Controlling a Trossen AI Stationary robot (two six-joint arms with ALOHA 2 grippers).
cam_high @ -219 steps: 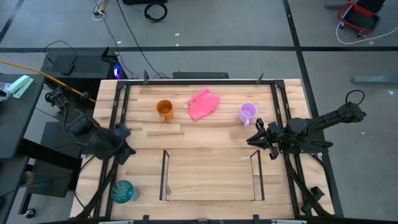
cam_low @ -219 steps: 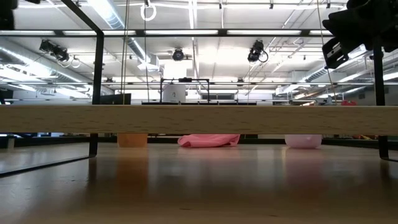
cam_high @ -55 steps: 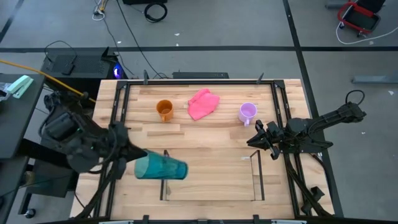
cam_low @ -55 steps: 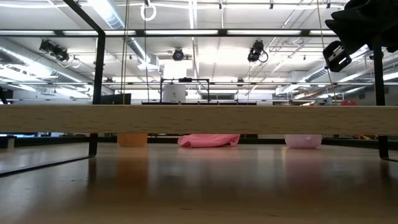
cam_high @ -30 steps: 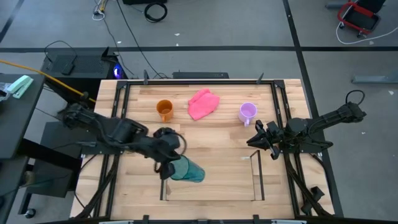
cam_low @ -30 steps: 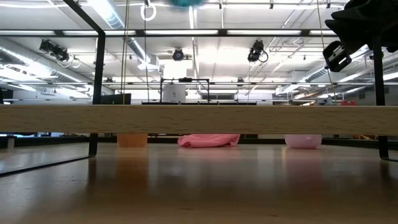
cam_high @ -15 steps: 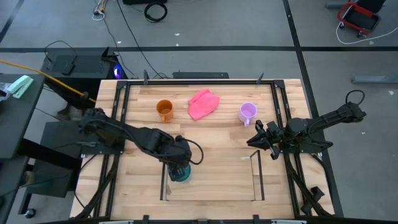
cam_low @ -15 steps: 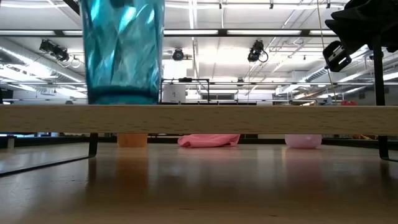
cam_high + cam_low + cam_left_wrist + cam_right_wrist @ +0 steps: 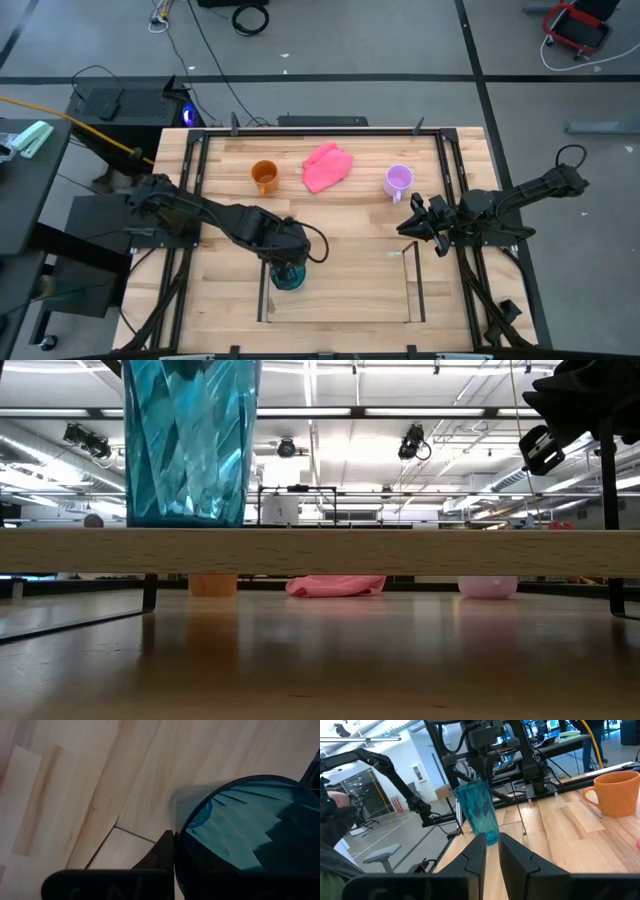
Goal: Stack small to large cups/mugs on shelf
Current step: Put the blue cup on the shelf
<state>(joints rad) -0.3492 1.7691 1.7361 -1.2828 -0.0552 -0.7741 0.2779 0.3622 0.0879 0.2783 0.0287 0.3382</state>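
1. Left hand [image 9: 288, 262] clenched on the teal-blue translucent faceted tumbler [image 9: 289, 276], lower centre-left of the high view; tumbler upright, base on the left end of the shelf of thin dark metal rods with a light wooden plank base [image 9: 340, 300]; low view shows it standing on the plank edge, upper left of frame.
2. Right hand [image 9: 412, 226] centre-right of the high view, above the shelf's right end, holding nothing; fingers nearly closed in the right wrist view.
3. Orange mug with handle [image 9: 264, 177] upper centre-left on the wooden surface [image 9: 340, 220]; lilac-purple mug with handle [image 9: 398, 180] upper centre-right; crumpled pink cloth [image 9: 327, 166] between them.
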